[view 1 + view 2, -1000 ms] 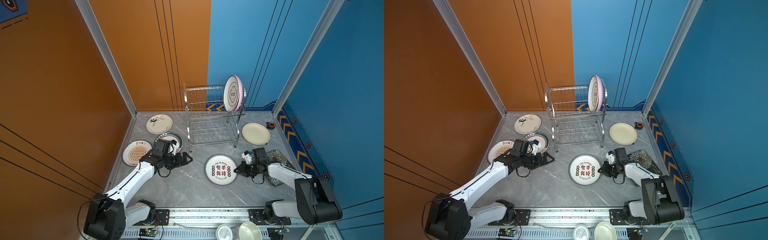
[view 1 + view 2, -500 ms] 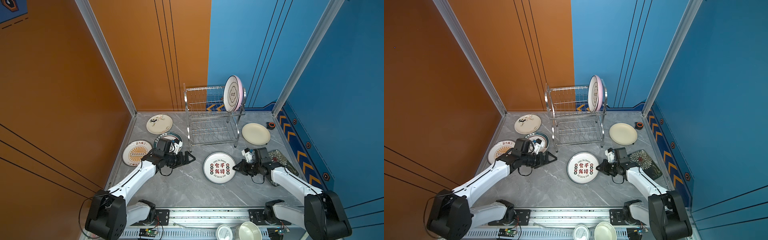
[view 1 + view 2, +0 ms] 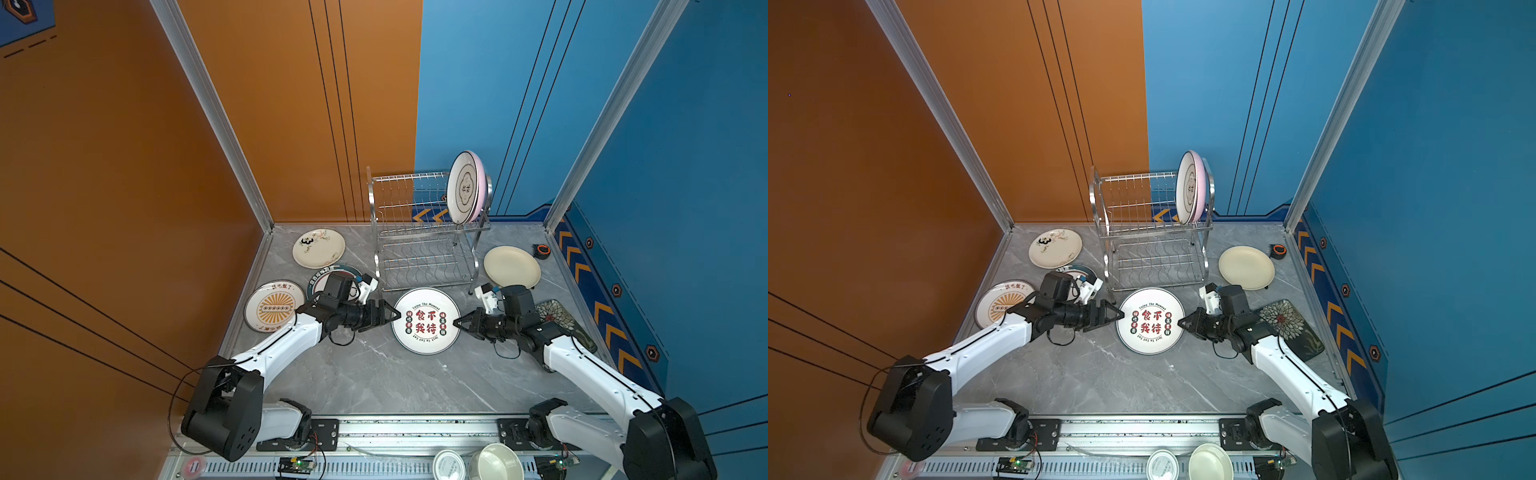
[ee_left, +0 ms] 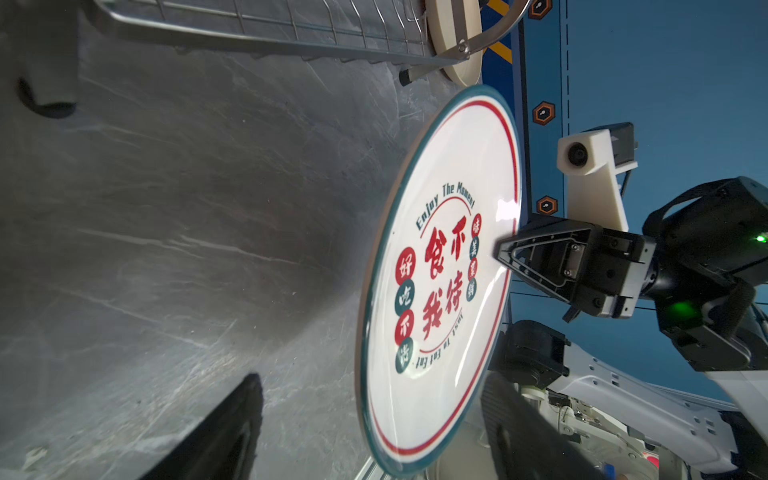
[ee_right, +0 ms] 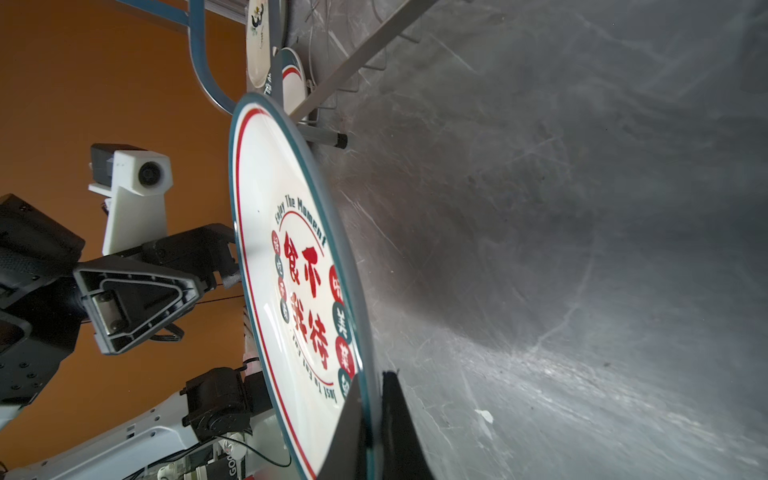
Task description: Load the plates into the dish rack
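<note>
A white plate (image 3: 426, 321) with a dark rim and red Chinese characters hangs tilted just above the table, in front of the dish rack (image 3: 419, 232). My right gripper (image 3: 457, 322) is shut on its right rim, which the fingers (image 5: 353, 419) pinch in the right wrist view. My left gripper (image 3: 395, 314) is open at the opposite rim, a finger (image 4: 232, 419) on each side of the edge with gaps showing. Two plates (image 3: 465, 187) stand at the right end of the rack's upper tier, a pink one behind a white one.
Flat on the table lie a panda plate (image 3: 318, 248), a sunburst plate (image 3: 274, 307), a dark-rimmed plate (image 3: 322, 278) partly under my left arm, a cream plate (image 3: 512, 267) and a black floral plate (image 3: 559, 318). A bowl (image 3: 496, 461) and tin lid (image 3: 448, 464) sit by the front rail.
My right gripper has carried the plate left and toward the rack. My left gripper has moved right to the plate's left rim, and its jaws have narrowed somewhat.
</note>
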`<control>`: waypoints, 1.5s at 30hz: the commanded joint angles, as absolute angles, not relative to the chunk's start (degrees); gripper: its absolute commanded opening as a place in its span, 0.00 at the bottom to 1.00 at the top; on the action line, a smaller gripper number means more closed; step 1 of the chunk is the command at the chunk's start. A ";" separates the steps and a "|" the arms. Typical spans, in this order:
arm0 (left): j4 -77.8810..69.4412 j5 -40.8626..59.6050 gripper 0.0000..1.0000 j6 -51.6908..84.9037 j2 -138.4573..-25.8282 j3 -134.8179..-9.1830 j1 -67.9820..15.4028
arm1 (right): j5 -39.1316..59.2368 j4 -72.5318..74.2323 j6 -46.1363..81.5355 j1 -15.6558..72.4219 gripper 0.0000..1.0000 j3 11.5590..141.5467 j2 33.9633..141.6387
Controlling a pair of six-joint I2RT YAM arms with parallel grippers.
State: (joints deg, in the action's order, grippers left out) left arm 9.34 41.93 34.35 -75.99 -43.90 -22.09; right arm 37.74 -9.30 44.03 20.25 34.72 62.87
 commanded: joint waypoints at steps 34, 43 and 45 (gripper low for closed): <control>-9.99 51.89 0.00 47.20 -76.69 -44.60 -21.63 | 45.29 10.46 48.43 27.16 0.31 44.58 73.33; -9.93 51.50 0.35 47.29 -75.57 -43.42 -19.32 | 44.94 8.80 48.21 26.98 0.00 44.82 72.41; -8.68 51.27 0.62 46.64 -75.19 -43.68 -18.36 | 44.04 6.32 47.30 26.76 0.00 45.64 71.69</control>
State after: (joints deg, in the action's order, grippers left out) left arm -9.89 51.83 47.46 -76.38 -44.21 -19.33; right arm 44.84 8.01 49.50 26.65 43.07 73.32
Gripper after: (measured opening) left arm 0.541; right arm 0.097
